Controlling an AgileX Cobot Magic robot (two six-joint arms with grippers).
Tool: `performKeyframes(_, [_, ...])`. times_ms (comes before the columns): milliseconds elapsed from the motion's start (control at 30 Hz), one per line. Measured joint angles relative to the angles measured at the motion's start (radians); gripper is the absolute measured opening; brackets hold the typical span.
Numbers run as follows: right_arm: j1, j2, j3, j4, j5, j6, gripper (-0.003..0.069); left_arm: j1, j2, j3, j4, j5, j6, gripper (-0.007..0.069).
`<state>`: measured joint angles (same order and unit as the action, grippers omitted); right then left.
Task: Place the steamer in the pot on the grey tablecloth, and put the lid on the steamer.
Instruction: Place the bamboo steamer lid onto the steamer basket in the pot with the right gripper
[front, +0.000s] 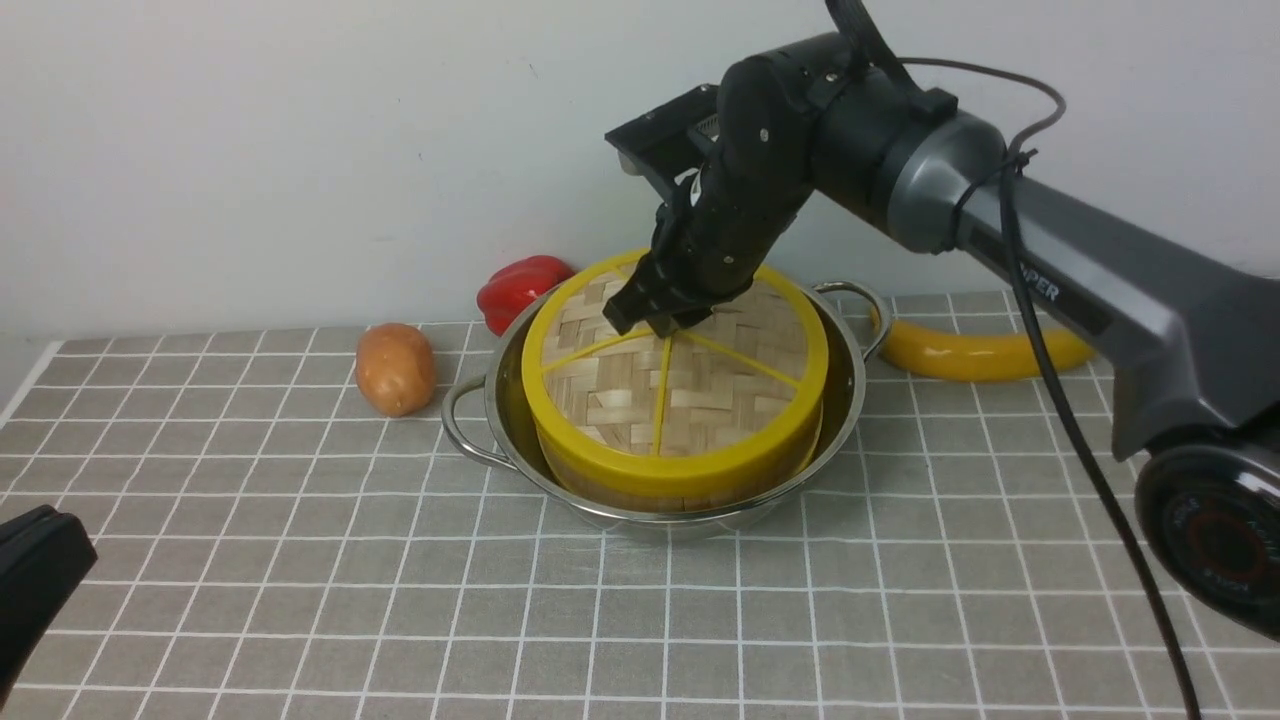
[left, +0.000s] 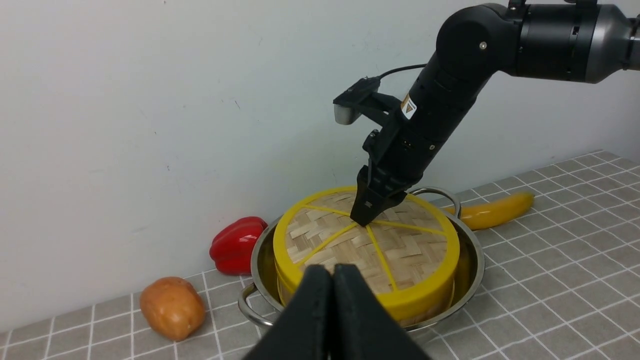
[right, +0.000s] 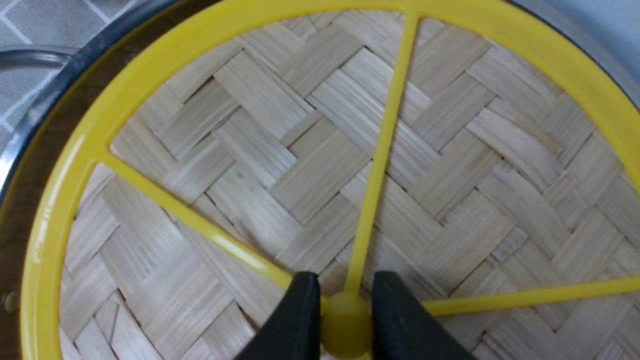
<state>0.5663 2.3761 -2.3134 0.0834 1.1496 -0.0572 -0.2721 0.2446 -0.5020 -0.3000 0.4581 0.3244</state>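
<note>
With right gripper (right: 345, 305) jaws clamped on the centre of the lid (front: 700, 400) and left gripper (left: 332, 274) jaws closed empty, verify the lid seats level on the steamer (front: 690, 498), then release.

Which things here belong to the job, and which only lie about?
Job: pot, steamer, lid, grey tablecloth, right hand gripping the lid's hub.
Lying about: potato, red bell pepper, banana.
</note>
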Motion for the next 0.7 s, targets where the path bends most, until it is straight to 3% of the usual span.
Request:
performKeyframes(433, [0.0, 0.0, 0.0, 0.007, -0.001, 0.0, 0.0162, 0.0, 0.0, 0.0, 0.0, 0.015, 0.0, -0.0008])
performKeyframes(633, [0.0, 0.0, 0.0, 0.015, -0.003, 0.0, 0.0296, 0.0, 0.0, 0.0, 0.0, 0.04, 0.0, -0.0008])
performKeyframes(700, [0.0, 0.0, 0.0, 0.015, -0.003, 0.0, 0.037, 0.0, 0.0, 0.0, 0.0, 0.048, 0.0, -0.0008])
